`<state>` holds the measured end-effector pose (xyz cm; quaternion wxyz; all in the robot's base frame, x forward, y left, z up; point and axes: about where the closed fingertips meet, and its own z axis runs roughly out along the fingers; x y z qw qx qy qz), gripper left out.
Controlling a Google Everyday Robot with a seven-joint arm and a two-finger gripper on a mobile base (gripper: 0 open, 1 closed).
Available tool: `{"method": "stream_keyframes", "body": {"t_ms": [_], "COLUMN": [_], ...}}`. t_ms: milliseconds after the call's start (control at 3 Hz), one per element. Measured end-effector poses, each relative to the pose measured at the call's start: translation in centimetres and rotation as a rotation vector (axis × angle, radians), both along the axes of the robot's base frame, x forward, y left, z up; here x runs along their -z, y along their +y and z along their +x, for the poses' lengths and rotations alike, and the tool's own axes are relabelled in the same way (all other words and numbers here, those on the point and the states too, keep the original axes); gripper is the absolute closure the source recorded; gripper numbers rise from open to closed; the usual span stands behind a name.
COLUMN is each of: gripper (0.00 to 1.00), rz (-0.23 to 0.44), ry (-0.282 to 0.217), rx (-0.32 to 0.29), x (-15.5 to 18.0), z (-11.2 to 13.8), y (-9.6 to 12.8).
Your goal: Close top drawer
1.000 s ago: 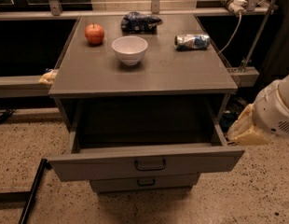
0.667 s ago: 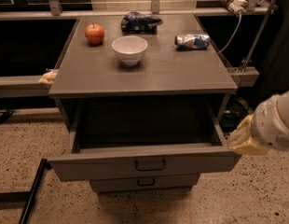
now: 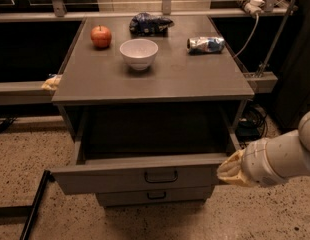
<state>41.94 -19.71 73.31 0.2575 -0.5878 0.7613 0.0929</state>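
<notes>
Pale gripper (image 3: 229, 169) is hovering at the open wide grey metal top drawer's (image 3: 105, 179) right front corner; grip state unclear.

A tan gripper (image 3: 229, 169) sits at the grey top drawer (image 3: 105, 180)'s front right corner; red apple (image 3: 101, 36), white bowl (image 3: 138, 53).

A red apple (image 3: 101, 36) sits at the back left of the grey cabinet top (image 3: 195, 81). A white bowl (image 3: 138, 53) stands near it, toward the middle. A crumpled dark blue bag (image 3: 149, 23) lies at the back edge, and a crushed can (image 3: 206, 44) lies on its side to the right. The floor (image 3: 25, 149) is speckled. The gripper (image 3: 230, 168) hangs low by the cabinet's front right.
</notes>
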Motion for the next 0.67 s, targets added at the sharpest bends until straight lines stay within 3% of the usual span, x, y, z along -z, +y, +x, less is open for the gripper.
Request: {"method": "stream_keyframes", "body": {"t_ms": [333, 667], "gripper": [1.0, 1.0], "rz": [0.068, 0.076], "ry": [0.051, 0.063], "rx": [-0.041, -0.041], "x": [5.08, 5.76], "z": [0.23, 0.19], "y": [1.78, 1.8]}}
